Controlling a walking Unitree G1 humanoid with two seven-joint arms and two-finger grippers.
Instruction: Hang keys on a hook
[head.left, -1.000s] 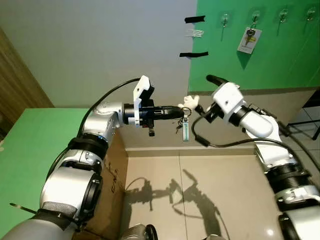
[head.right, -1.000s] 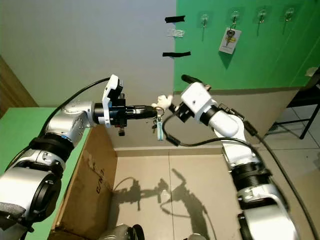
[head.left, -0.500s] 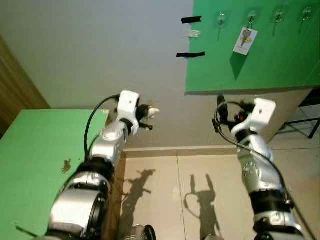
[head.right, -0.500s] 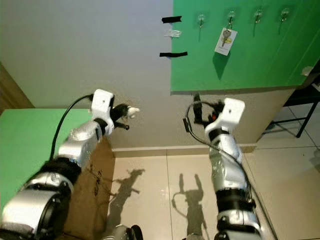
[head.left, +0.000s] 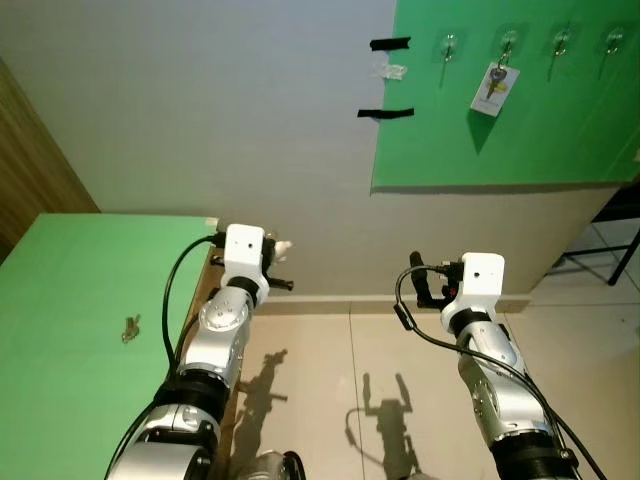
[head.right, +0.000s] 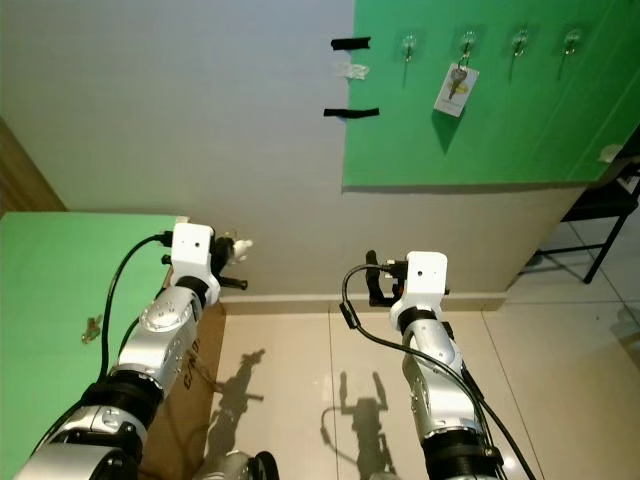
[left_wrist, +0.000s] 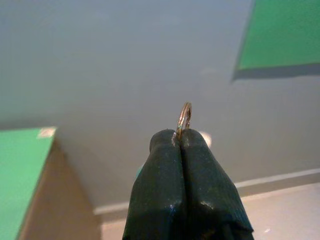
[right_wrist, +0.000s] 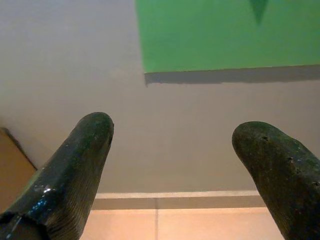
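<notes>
My left gripper (left_wrist: 181, 137) is pressed together on the key ring (left_wrist: 184, 117), whose thin metal loop stands edge-on above the fingertips in the wrist view; the keys themselves hang hidden behind the fingers, so I cannot report how they lie. In the head view this gripper sits low and well to the left of the green panel (head.left: 520, 130), near the edge of the green-topped cabinet (head.left: 70, 300), with a small white piece (head.left: 283, 246) showing at its tip. I judge the pinch is kept low on the ring so that the free arc above the fingers is left to slip over a hook. The ring's plane runs along the finger axis, its open loop facing sideways. My right gripper (right_wrist: 175, 165) is spread wide and holds nothing, below the green panel. On that panel I count 4 hooks (head.left: 450, 42); the second from the left carries a tagged key set (head.left: 493, 84). 1 more key (head.left: 130, 327) lies on the cabinet top.
</notes>
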